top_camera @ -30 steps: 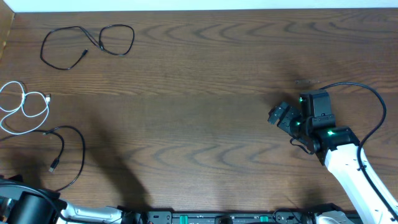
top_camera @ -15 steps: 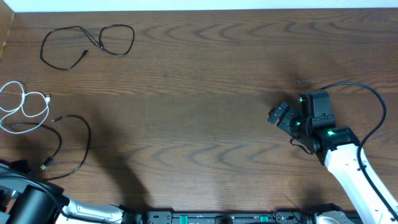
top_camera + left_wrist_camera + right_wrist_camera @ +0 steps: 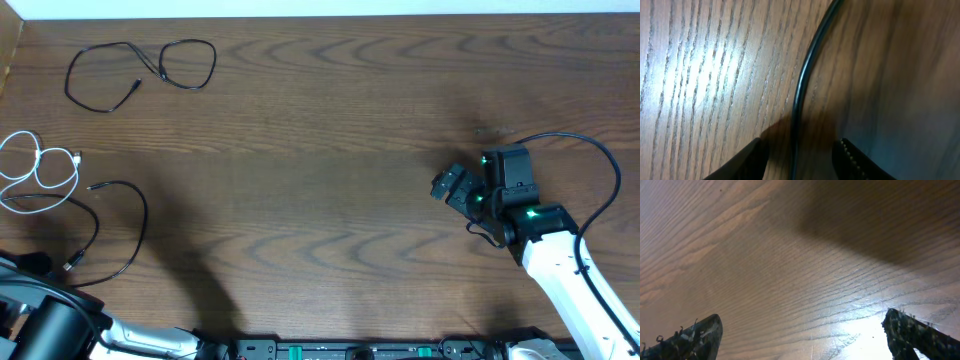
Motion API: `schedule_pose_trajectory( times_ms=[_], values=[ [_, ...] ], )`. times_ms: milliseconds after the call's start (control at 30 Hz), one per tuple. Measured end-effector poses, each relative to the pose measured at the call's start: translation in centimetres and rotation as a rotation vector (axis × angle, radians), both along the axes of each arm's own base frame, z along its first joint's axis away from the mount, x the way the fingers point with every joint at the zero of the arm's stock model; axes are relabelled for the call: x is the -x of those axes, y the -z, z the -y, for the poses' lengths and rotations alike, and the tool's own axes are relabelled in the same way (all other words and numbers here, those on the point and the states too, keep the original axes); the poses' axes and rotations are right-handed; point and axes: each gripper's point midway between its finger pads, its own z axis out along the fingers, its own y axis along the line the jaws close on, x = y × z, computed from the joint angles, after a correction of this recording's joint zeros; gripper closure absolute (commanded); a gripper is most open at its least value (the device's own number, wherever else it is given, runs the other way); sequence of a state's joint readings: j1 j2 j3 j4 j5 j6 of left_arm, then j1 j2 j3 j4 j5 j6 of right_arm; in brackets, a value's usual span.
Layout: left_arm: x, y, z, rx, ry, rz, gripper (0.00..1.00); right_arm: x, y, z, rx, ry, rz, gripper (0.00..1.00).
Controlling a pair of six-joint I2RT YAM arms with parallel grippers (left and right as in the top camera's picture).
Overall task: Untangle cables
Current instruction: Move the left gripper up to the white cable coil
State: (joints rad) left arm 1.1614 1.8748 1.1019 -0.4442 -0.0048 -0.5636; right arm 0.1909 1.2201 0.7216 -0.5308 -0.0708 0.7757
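Left wrist view: left gripper (image 3: 797, 162) has its jaws apart with a moderate gap, not clamped. The near black cable (image 3: 799, 95) curves in from the top of frame and runs down into that gap, lying on the table (image 3: 700, 75). Neither finger visibly touches it.

Right wrist view: right gripper (image 3: 805, 340) is at full spread, fingertips in the lower corners of frame, only bare wood between them.

Overhead, bottom edge: left arm (image 3: 50, 325) sits in the lower left corner, its gripper mostly hidden under the arm body. Right arm (image 3: 555, 265) is at lower right, gripper aimed up-left at centre right of frame, well apart from every cable.

In the overhead the near black cable is at lower left. It makes one long arc bulging right, plus an inner strand ending in a plug just above the left arm. Its upper strand runs toward the left edge and probably crosses the bottom of the white cable (image 3: 75, 175); too thin to confirm contact.

White cable: two small loops at the mid left edge, plug on the right side.

Far black cable (image 3: 160, 70): upper left, two loops side by side crossing between them, one plug end inside the left loop. Well apart from the other two.
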Motion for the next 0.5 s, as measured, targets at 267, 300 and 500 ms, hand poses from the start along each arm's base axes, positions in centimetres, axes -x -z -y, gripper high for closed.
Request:
schedule_pose_trajectory(
  times_ms=[267, 300, 500],
  values=[
    [-3.5, -6.4, -1.4, -0.193, 0.076, 0.086, 0.42, 0.0, 0.0, 0.0, 0.0, 0.0, 0.0, 0.01],
    [-4.6, -8.1, -1.6, -0.242, 0.105, 0.108, 0.3, 0.0, 0.0, 0.0, 0.0, 0.0, 0.0, 0.01],
    [-11.6, -12.8, 0.1, -0.383, 0.326, 0.174, 0.2, 0.0, 0.0, 0.0, 0.0, 0.0, 0.0, 0.01]
  ],
)
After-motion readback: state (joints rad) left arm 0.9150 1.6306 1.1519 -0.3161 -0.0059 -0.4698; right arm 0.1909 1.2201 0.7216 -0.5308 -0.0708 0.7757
